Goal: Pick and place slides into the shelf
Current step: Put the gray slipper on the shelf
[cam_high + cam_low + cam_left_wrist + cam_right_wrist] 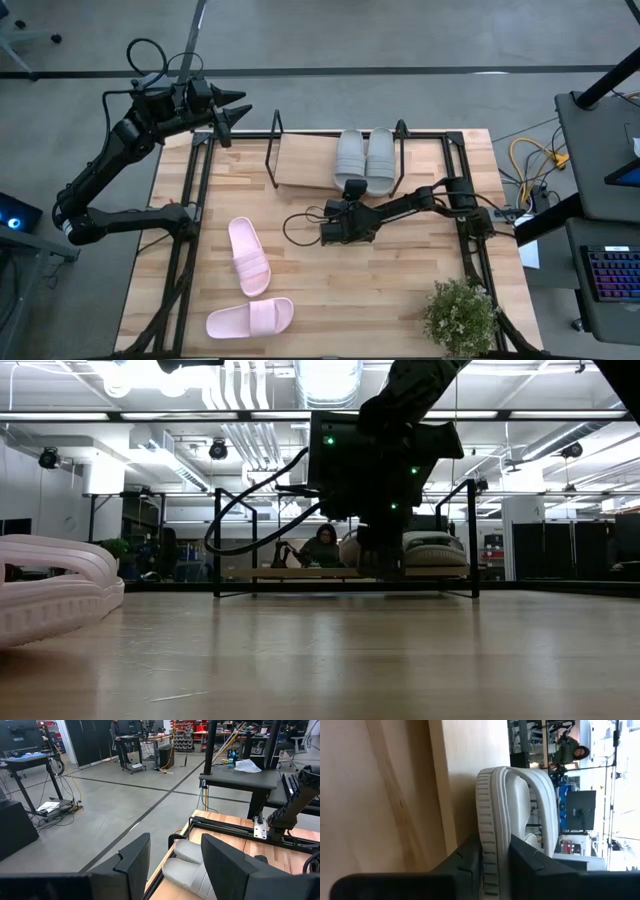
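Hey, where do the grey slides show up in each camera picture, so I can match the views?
High view: grey slides side by side on the shelf, right part.
Low view: on the shelf board, mostly behind the right gripper.
Left wrist view: bottom centre, between the fingers.
Right wrist view: one slide's sole between the fingers.
Shared landmark: the shelf's black frame.

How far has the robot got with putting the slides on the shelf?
Done: both grey slides sit on the shelf. In hand: the right hand is at the left grey slide's toe, fingers either side of its sole edge. Left: both pink slides lie on the table. The left hand waits at the far-left corner.
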`<state>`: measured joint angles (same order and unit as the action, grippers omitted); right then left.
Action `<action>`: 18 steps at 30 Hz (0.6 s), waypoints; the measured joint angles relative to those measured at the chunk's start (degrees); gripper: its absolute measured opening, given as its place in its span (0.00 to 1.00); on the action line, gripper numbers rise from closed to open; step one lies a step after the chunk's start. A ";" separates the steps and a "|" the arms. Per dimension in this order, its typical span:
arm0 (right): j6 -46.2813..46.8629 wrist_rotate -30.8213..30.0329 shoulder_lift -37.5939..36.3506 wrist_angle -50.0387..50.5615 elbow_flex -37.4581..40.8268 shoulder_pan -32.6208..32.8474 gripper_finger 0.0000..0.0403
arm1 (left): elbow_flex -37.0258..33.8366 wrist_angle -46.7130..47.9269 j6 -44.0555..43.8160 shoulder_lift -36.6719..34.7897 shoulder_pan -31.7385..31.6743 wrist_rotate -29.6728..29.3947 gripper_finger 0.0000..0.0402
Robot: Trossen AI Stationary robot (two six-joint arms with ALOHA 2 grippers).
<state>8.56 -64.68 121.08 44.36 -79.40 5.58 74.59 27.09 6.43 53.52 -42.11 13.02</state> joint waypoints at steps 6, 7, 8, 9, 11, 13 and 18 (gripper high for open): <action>0.77 4.29 -0.25 0.21 0.00 0.14 0.18 | 0.00 0.00 -0.01 -0.01 0.02 0.02 0.40; 0.75 4.29 -0.33 0.23 0.00 0.24 0.18 | 0.00 0.01 -0.01 -0.01 0.01 0.02 0.40; 0.61 4.30 -0.39 0.19 0.00 0.24 0.18 | 0.00 0.01 -0.01 -0.01 0.02 0.03 0.40; 0.40 4.27 -0.39 0.20 0.00 0.26 0.19 | 0.00 0.02 -0.01 -0.01 0.01 0.04 0.40; 0.02 4.34 -0.39 0.22 0.00 0.24 0.20 | 0.00 0.02 0.00 -0.02 0.01 0.05 0.40; 0.06 4.43 -0.41 0.19 0.00 0.26 0.22 | 0.00 0.04 0.01 -0.02 0.02 0.07 0.40; 0.83 4.32 -0.84 0.20 0.00 0.40 0.29 | 0.00 0.04 0.27 -0.02 0.02 0.08 0.40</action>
<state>9.39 -60.36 120.24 44.56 -79.40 5.98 74.59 27.14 6.70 53.49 -42.09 13.09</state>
